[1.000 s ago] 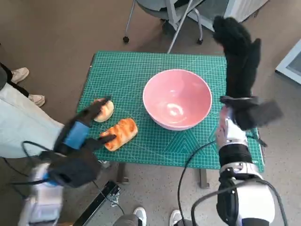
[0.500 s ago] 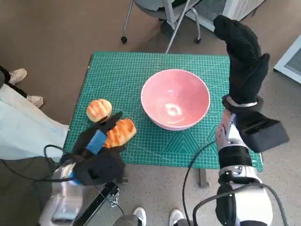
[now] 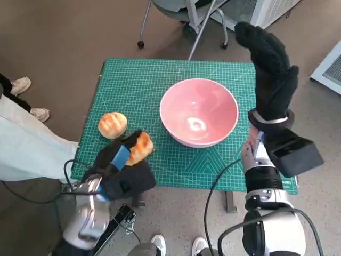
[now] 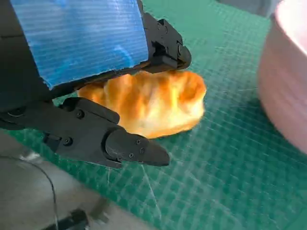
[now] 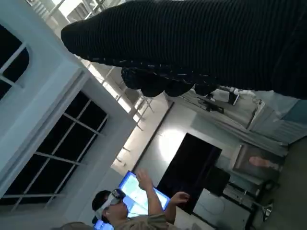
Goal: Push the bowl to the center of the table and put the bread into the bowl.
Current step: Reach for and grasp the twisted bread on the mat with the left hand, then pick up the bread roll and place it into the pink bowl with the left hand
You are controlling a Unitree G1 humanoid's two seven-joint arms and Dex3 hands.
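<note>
The pink bowl point(image 3: 199, 111) stands on the green mat point(image 3: 144, 80), right of the middle. A long golden bread point(image 3: 140, 147) lies on the mat near the front edge, and a round bun point(image 3: 112, 124) lies to its left. My left hand point(image 3: 120, 169) reaches over the long bread from the near side. In the left wrist view its black fingers point(image 4: 163, 45) bracket the bread point(image 4: 153, 103), one over the top and one in front, while the bread rests on the mat beside the bowl point(image 4: 288, 67). My right hand point(image 3: 269, 69) is raised beside the bowl's right side, fingers stretched, holding nothing.
A person's pale trouser leg point(image 3: 24, 146) and shoes point(image 3: 21, 84) are left of the table. A wheeled chair base point(image 3: 186, 16) stands behind it and a white unit point(image 3: 330, 66) at the right. In the right wrist view a person point(image 5: 129, 213) sits beyond the glove point(image 5: 192, 43).
My left hand has come down onto the long bread, its fingers now around it. The right hand stays raised with only a small shift.
</note>
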